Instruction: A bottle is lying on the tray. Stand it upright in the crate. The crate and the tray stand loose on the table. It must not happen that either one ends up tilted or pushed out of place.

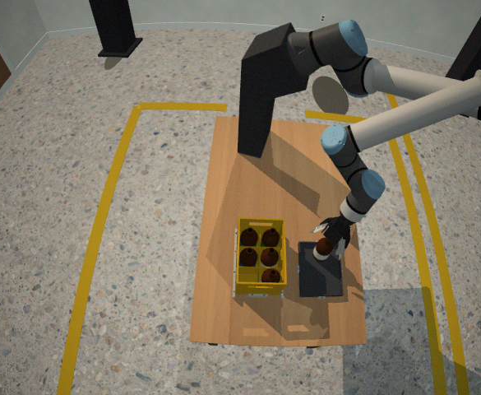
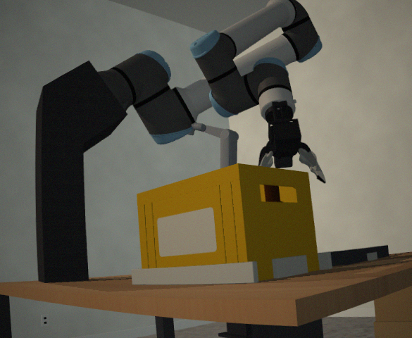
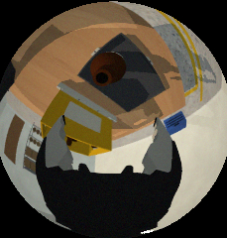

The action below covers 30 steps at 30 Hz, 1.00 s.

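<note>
The brown bottle [image 1: 324, 246] [image 3: 113, 63] with a white label is at the back of the dark tray [image 1: 309, 286] [image 2: 358, 254] [image 3: 145, 66]. Its mouth faces the wrist camera; whether it lies, leans or stands is unclear. In the exterior view it is hidden. My gripper [image 1: 326, 243] [image 2: 292, 173] [image 3: 109, 116] is open and empty above the tray's back part, its fingers wide apart. The yellow crate [image 1: 261, 290] [image 2: 278, 232] [image 3: 99, 137] holds several upright brown bottles. Its front-left compartment in the top view is empty.
The crate stands left of the tray on the wooden table [image 1: 215, 314] [image 2: 198, 301], with a narrow gap between them. The crate's walls rise well above the tray's rim. The black robot pedestal [image 1: 255, 106] [image 2: 62, 182] stands at the table's back.
</note>
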Available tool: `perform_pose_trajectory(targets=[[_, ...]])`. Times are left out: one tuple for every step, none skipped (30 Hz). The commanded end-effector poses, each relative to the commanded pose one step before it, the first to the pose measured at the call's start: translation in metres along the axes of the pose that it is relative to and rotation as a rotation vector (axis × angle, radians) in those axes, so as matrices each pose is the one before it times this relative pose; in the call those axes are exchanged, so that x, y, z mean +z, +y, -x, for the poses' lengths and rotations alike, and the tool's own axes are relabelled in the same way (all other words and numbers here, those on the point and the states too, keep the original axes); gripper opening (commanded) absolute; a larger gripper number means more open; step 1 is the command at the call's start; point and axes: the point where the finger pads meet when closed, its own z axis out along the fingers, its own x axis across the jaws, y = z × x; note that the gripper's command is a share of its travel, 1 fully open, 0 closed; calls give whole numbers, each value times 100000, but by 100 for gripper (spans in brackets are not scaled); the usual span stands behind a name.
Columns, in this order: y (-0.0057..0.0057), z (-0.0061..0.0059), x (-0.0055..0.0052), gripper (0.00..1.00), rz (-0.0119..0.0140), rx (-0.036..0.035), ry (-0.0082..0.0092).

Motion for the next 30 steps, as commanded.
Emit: perform_pose_trajectory(targets=[[327,-30,-840,100,30,-16,23],[0,0,0,100,0,0,0],[86,0,-234,100,0,0,0],[85,0,-233,100,0,0,0],[84,0,-231,100,0,0,0],[83,0,-229,100,0,0,0],[83,0,-226,100,0,0,0],[80,0,-222,100,0,0,1],[80,0,-218,100,0,0,-1],[77,0,-213,100,0,0,0],[76,0,-208,100,0,0,0],[73,0,-202,100,0,0,0],[71,0,-196,100,0,0,0],[69,0,-189,100,0,0,0],[66,0,-182,100,0,0,1],[64,0,-174,100,0,0,-1],[60,0,-166,100,0,0,0],[0,0,0,100,0,0,0],[0,0,0,100,0,0,0],[57,0,-158,100,0,0,0],[55,0,-149,100,0,0,0],[51,0,-141,100,0,0,0],[48,0,-132,100,0,0,1],[45,0,-123,100,0,0,0],[41,0,-114,100,0,0,0],[38,0,-104,100,0,0,0],[34,0,-95,100,0,0,0],[31,0,-86,100,0,0,0],[28,0,-77,100,0,0,0],[25,0,-68,100,0,0,0]])
